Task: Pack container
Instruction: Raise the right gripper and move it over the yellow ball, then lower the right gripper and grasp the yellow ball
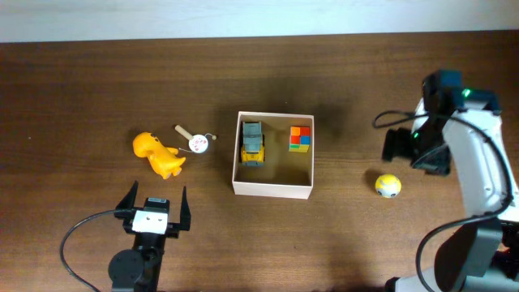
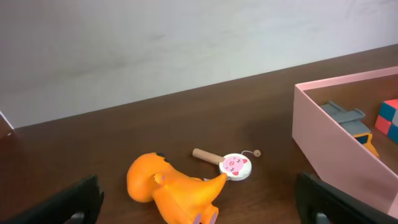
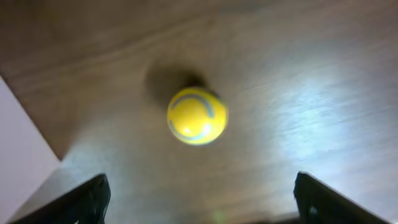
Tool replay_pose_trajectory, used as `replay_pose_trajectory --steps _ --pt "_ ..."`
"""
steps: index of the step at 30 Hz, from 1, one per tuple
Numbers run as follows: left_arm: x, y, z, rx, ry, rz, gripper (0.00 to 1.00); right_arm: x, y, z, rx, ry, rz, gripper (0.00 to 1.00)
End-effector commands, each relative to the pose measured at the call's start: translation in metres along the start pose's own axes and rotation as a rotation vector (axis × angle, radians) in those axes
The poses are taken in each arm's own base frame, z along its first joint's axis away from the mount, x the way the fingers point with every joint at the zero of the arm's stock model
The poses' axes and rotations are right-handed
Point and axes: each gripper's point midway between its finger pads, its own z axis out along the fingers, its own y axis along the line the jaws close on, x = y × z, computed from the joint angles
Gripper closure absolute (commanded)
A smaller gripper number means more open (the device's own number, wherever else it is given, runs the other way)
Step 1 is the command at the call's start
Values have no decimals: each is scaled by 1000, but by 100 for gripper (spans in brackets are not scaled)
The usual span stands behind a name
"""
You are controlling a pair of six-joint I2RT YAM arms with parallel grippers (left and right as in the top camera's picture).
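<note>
The container (image 1: pixel 272 190) sits mid-table, pink-walled with a tan inside, holding a grey-and-yellow toy truck (image 1: pixel 252 143) and a coloured cube (image 1: pixel 300 138). It also shows in the left wrist view (image 2: pixel 323 130). An orange dinosaur toy (image 1: pixel 156 154) (image 2: pixel 174 190) and a small rattle drum with a wooden handle (image 1: pixel 196 140) (image 2: pixel 231 164) lie to its left. A yellow ball (image 1: pixel 388 186) (image 3: pixel 197 116) lies to its right. My left gripper (image 1: pixel 154 209) (image 2: pixel 199 208) is open and empty, just short of the dinosaur. My right gripper (image 1: pixel 414 150) (image 3: pixel 202 199) is open and empty above the ball.
The dark wooden table (image 1: pixel 81 89) ends at a pale wall (image 2: pixel 155 37) at the back. A black cable (image 1: pixel 81 235) loops beside the left arm's base.
</note>
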Motion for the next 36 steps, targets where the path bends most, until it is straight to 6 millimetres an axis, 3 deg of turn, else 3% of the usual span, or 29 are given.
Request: replay_pose_trajectory --steps 1,7,13,36 --pt "3 1 0 -7 4 14 1 15 17 23 -109 5 -86 11" --pt "3 1 0 -7 4 14 1 22 25 64 -170 3 -87 12" --pt "3 1 0 -7 4 14 1 22 15 82 -111 -16 -87 13" --pt "3 1 0 -7 4 14 1 4 3 91 -37 -87 -87 19"
